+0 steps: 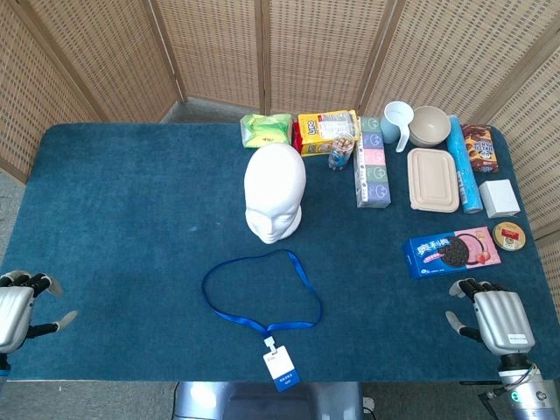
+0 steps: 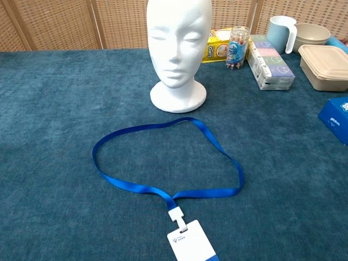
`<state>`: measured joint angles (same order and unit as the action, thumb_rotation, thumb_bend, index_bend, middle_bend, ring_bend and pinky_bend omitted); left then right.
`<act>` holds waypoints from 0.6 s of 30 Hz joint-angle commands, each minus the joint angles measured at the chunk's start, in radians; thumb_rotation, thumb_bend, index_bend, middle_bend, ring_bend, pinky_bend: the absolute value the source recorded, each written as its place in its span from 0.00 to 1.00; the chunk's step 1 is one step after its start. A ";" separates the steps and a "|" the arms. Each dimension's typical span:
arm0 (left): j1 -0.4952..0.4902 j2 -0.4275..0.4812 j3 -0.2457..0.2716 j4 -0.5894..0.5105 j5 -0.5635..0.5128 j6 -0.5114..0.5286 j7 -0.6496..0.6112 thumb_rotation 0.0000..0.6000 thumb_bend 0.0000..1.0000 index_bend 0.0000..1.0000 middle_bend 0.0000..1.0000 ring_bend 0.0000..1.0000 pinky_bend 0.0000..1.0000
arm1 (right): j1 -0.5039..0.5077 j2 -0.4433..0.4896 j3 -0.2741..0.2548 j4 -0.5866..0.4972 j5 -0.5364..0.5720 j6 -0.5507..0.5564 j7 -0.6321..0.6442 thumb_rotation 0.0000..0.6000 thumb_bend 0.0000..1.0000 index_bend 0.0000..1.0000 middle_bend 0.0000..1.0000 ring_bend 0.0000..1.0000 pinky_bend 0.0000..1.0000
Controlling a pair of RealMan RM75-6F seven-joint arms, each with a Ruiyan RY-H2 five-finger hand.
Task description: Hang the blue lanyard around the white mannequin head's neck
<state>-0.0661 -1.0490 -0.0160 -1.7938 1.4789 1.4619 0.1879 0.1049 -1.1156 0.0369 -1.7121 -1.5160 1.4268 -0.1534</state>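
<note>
While both robot hands, left and right, rest spread and empty, you haven't begun: first grasp the lanyard lying before the head.

The left hand sits at about eight o'clock in the head view, fingers apart, holding nothing. The right hand sits at about four o'clock, fingers likewise spread and empty. The chest view shows neither hand.
</note>
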 commanded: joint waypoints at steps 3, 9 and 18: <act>-0.005 -0.005 0.002 0.001 -0.005 -0.012 0.003 0.78 0.11 0.52 0.49 0.41 0.27 | 0.002 -0.001 -0.001 0.001 0.003 -0.007 -0.003 0.90 0.31 0.43 0.47 0.52 0.49; -0.009 -0.002 0.003 0.003 0.001 -0.014 0.001 0.78 0.11 0.52 0.49 0.42 0.27 | 0.007 0.002 0.002 -0.003 0.008 -0.013 -0.002 0.90 0.31 0.43 0.47 0.52 0.49; -0.021 0.012 -0.009 -0.009 -0.003 -0.018 0.000 0.78 0.11 0.52 0.49 0.41 0.27 | 0.017 -0.005 0.013 -0.008 0.008 -0.014 0.004 0.90 0.31 0.43 0.47 0.52 0.49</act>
<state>-0.0852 -1.0383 -0.0241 -1.8013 1.4745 1.4439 0.1883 0.1205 -1.1204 0.0490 -1.7199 -1.5077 1.4142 -0.1489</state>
